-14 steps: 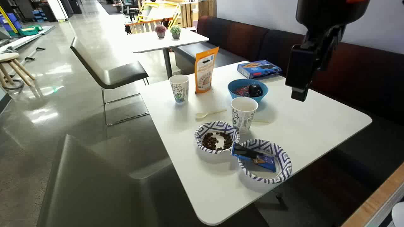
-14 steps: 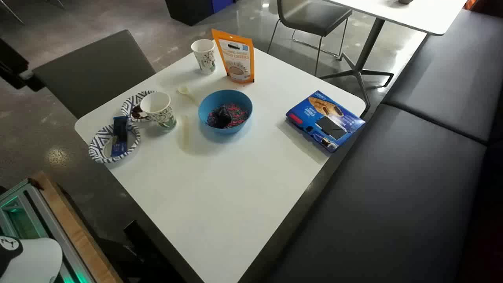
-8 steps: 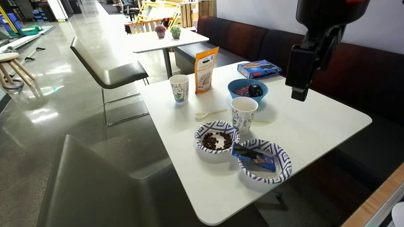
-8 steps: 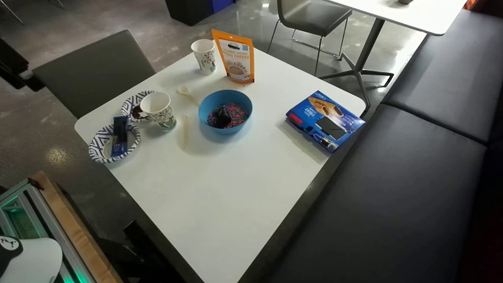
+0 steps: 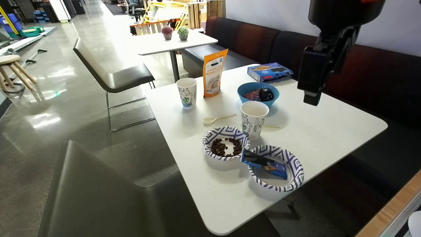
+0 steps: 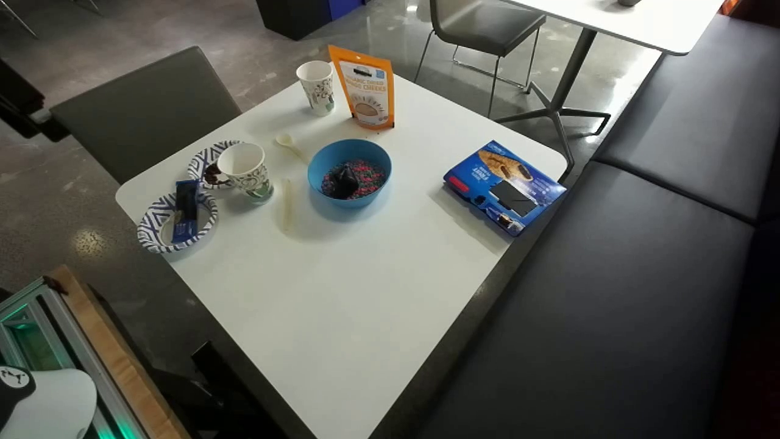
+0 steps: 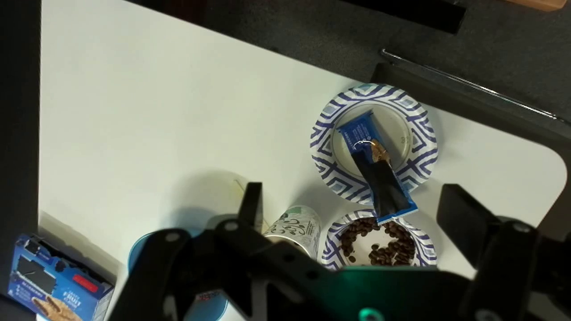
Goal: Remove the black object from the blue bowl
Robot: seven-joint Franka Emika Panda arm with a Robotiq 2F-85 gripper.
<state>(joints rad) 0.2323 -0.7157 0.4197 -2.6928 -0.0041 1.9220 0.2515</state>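
Note:
The black object [image 5: 266, 94] sits inside the blue bowl [image 5: 242, 92] on top of small red and dark bits; its exact shape is unclear. Both show in an exterior view too: the black object [image 6: 345, 182] lies inside the blue bowl [image 6: 372, 198]. In the wrist view the blue bowl [image 7: 210, 308] is mostly covered by the gripper's own parts, and the black object is hidden. My gripper [image 7: 352, 196] is open and empty, its fingers wide apart. In an exterior view my gripper [image 5: 314, 93] hangs high above the table, apart from the bowl.
A paper cup [image 5: 252, 123] stands close by the bowl. A second cup [image 5: 187, 93], an orange pouch [image 5: 213, 74] and a blue box [image 5: 269, 71] stand farther off. A patterned dish [image 5: 210, 135] holds dark beans; a blue packet [image 5: 276, 168] lies across a patterned plate [image 5: 297, 172]. A spoon [image 5: 210, 120] lies nearby.

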